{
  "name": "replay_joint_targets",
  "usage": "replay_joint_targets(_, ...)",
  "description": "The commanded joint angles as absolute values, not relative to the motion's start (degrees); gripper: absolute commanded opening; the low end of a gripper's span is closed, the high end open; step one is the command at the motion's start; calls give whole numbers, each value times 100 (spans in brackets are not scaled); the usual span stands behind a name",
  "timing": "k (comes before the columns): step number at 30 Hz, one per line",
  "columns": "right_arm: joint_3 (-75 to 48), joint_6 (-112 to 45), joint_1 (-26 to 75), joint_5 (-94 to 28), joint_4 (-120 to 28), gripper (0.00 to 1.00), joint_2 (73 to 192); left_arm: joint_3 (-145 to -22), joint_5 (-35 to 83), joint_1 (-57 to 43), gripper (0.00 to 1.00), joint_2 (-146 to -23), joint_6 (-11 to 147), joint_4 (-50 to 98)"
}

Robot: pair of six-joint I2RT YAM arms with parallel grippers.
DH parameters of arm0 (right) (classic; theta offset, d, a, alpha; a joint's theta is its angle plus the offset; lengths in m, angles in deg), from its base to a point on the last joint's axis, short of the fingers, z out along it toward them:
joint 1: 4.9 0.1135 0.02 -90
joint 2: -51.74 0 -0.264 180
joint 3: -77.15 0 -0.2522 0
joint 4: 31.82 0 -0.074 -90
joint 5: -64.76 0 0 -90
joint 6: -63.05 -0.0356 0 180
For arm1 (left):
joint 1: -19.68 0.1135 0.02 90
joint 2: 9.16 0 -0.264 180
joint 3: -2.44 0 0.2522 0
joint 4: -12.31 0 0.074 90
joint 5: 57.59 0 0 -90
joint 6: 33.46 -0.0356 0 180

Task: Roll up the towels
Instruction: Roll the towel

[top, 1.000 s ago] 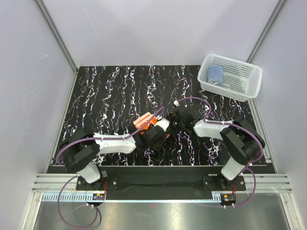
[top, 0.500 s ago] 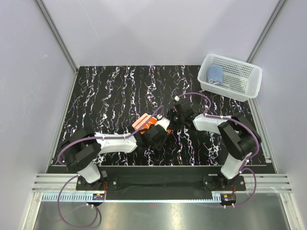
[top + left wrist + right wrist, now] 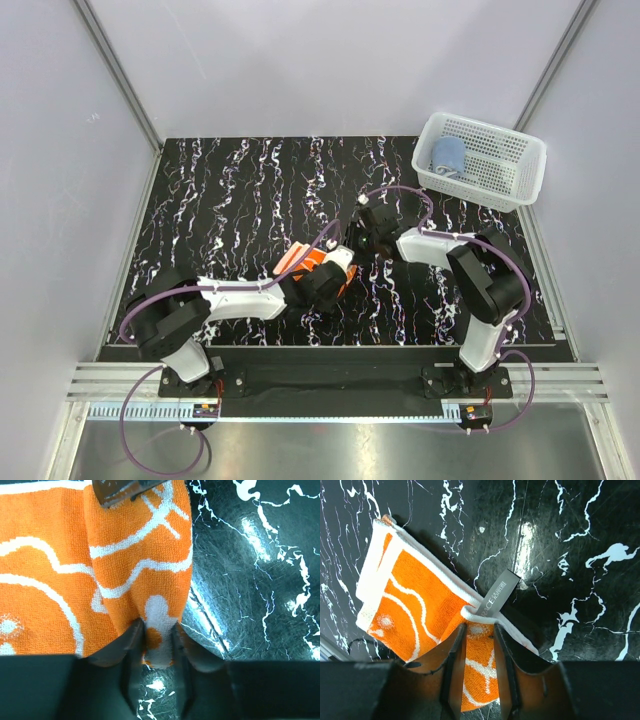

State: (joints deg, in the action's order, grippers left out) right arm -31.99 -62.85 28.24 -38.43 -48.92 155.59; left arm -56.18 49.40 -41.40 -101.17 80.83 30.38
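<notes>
Left gripper pinched narrow on fold of orange towel, table centre, near side; right gripper clamps its white hem beside grey label; blue towel rolled inside white mesh basket, far right

One orange towel, one blue towel, one white basket.

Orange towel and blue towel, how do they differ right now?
The orange towel has white swirls; the blue towel is plain. The orange towel is on the black table, pinched by the left tool and right tool; the blue towel sits in the white basket. The blue towel looks rolled; the orange towel is not yet. Both are cloth towels.
</notes>
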Motion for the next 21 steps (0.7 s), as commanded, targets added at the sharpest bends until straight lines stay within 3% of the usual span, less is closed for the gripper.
replay_joint_targets(1,-2967,-6061,2718,-3763,-5103,35,15537,-5491,4445,-4229,22,-10426,8282,3626)
replay_joint_targets(4,-2932,-6008,2647,-3719,-5322,35,15370,-5509,4418,-4229,13,-10426,8282,3626)
replay_joint_targets(12,-2625,-5736,2331,-3017,-6342,38,14500,-5491,3971,-4194,0,-10321,8431,3354)
replay_joint_targets(21,-3177,-6069,2217,-2884,-6685,43,13068,-4841,2302,-3579,0,-10004,8966,1836)
